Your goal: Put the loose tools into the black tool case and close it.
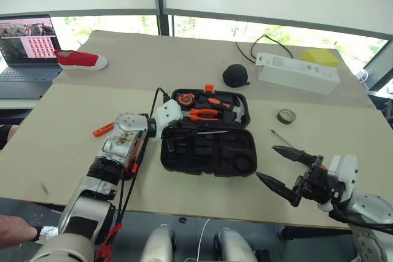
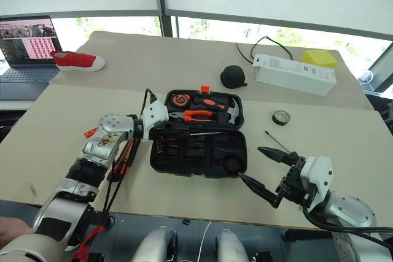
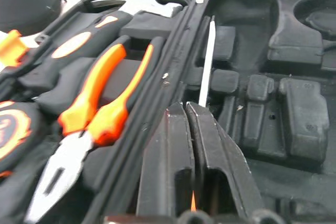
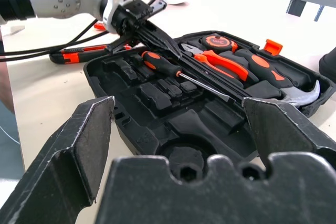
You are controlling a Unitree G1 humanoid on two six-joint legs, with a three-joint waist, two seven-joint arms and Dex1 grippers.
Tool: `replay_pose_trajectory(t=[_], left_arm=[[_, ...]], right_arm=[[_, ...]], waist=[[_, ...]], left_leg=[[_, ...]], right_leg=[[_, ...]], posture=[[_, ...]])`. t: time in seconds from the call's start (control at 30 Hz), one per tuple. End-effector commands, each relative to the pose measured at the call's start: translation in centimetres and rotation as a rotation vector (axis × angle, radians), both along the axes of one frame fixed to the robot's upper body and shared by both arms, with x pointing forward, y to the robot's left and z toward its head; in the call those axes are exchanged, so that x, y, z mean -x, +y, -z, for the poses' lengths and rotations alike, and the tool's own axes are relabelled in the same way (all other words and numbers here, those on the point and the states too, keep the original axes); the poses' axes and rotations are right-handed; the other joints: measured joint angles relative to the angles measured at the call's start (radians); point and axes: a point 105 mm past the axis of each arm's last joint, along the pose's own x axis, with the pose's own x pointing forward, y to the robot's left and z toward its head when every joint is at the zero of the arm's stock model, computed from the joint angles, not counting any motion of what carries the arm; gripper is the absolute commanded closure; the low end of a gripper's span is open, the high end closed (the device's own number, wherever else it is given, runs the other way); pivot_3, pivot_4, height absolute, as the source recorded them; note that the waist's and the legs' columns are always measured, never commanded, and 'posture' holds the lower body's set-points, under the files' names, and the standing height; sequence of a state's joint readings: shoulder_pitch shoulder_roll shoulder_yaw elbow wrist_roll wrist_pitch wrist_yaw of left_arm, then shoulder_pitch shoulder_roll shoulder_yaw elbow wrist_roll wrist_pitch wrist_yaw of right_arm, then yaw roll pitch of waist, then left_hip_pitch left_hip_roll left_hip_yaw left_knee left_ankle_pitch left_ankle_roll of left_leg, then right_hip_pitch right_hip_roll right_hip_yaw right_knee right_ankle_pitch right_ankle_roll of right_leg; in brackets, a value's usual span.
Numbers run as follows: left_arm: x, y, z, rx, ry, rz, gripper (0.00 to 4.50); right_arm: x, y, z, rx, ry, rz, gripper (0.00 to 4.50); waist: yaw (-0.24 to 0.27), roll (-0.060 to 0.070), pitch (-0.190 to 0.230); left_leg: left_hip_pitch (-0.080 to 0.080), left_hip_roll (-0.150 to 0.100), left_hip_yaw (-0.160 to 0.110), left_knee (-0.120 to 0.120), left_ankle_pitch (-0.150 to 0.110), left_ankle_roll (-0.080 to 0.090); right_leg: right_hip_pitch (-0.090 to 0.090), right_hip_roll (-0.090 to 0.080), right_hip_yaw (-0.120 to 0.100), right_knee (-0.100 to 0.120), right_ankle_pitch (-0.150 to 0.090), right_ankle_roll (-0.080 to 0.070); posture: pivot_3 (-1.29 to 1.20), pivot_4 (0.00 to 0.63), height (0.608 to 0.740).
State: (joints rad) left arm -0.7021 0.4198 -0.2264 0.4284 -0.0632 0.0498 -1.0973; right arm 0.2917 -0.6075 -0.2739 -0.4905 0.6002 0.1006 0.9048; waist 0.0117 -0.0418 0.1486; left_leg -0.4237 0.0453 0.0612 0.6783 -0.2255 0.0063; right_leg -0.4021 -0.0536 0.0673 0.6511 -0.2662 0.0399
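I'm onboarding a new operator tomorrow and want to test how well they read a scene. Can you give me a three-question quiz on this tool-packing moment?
1. True or false: the black tool case lies open on the table.
2. Which loose item sits on the table to the right of the case, beyond its far corner?
A. the tape roll
B. a hammer
C. a laptop
3. Fill in: the left gripper fingers are ____ beside the screwdriver over the case, while the right gripper fingers stand ____.

Key:
1. True
2. A
3. shut; open
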Motion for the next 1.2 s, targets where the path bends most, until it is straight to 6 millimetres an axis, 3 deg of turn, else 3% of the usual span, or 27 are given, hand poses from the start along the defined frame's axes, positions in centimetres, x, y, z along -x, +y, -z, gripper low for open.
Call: replay_pose_trajectory(t=[0.03,0.2,0.37,0.43,0.57,0.67,0.77,0.87,1.03,1.2], left_arm=[[0.1,-0.5,0.3,-0.021,-0.007,0.004,4.43],[-0.4,-0.2,3.2,-0.114,0.084,-0.056,4.43],[-0.2,-0.9,3.3,-0.108,0.11,-0.036,4.43],[-0.3,-0.9,1.8,-0.018,0.073,-0.031,4.43],[0.1,0.7,-2.8,0.238,-0.016,0.002,3.35],[2.1,3.6,-5.7,0.399,-0.062,0.09,2.23],[5.3,7.4,-6.3,0.399,-0.042,0.151,1.24],[7.7,9.7,-5.6,0.358,0.02,0.151,0.1],[12.2,13.6,-2.7,0.264,0.098,0.115,0.04],[14.3,12.6,-2.7,0.291,0.089,0.167,0.04]], right_arm=[[0.2,0.0,-0.8,0.004,-0.041,0.004,0.0],[0.2,0.1,-0.5,-0.003,-0.033,0.01,0.0],[0.2,0.2,-0.4,-0.008,-0.032,0.012,0.0],[0.2,-0.2,-0.5,-0.01,-0.032,0.029,0.0],[0.2,-2.0,-0.6,-0.012,-0.043,0.111,0.0],[0.7,-4.4,-0.2,0.025,-0.039,0.191,0.0],[1.7,-7.8,0.7,0.074,-0.026,0.308,0.0],[3.0,-10.4,1.9,0.116,-0.003,0.398,0.0],[5.9,-14.1,4.5,0.151,0.077,0.54,0.0],[6.3,-14.5,5.2,0.179,0.107,0.533,0.0]], waist=[[0.0,0.0,0.0],[0.002,0.001,-0.001],[0.001,0.001,-0.001],[0.0,0.002,-0.001],[-0.001,0.002,-0.001],[-0.004,0.002,-0.001],[-0.015,0.003,-0.002],[-0.02,0.005,-0.002],[-0.021,0.006,-0.002],[-0.02,0.006,-0.002]], left_leg=[[0.0,0.0,0.0,0.0,0.0,0.0],[0.002,0.0,0.0,0.0,0.0,0.0],[0.012,0.0,0.0,0.0,0.0,0.0],[0.013,0.0,0.0,0.0,0.0,0.0],[0.011,0.0,0.0,0.0,0.0,0.0],[0.008,0.001,0.0,-0.001,0.0,0.001],[0.009,0.002,0.0,-0.002,-0.001,0.001],[0.013,0.002,0.0,-0.004,-0.001,0.001],[0.017,0.004,0.001,-0.004,-0.001,0.001],[0.019,0.005,0.0,-0.008,-0.001,0.001]], right_leg=[[0.0,0.0,0.0,0.0,0.0,0.0],[0.002,0.0,0.0,0.0,0.0,0.0],[0.014,0.0,-0.001,-0.002,0.0,0.0],[0.014,0.0,-0.001,-0.002,0.0,0.0],[0.012,0.0,0.0,-0.002,0.0,0.0],[0.009,0.0,0.0,-0.002,0.0,0.0],[0.009,0.0,0.0,-0.002,0.0,0.0],[0.012,-0.001,0.0,-0.003,-0.001,-0.001],[0.014,-0.004,0.0,-0.004,-0.002,-0.002],[0.014,-0.006,0.001,-0.004,-0.005,-0.004]], posture=[[0.0,0.15,0.74],[0.0,0.15,0.74],[0.0,0.15,0.74],[0.0,0.15,0.74],[0.0,0.15,0.74],[0.0,0.15,0.74],[0.0,0.15,0.74],[0.0,0.15,0.74],[0.0,0.15,0.74],[0.0,0.15,0.74]])
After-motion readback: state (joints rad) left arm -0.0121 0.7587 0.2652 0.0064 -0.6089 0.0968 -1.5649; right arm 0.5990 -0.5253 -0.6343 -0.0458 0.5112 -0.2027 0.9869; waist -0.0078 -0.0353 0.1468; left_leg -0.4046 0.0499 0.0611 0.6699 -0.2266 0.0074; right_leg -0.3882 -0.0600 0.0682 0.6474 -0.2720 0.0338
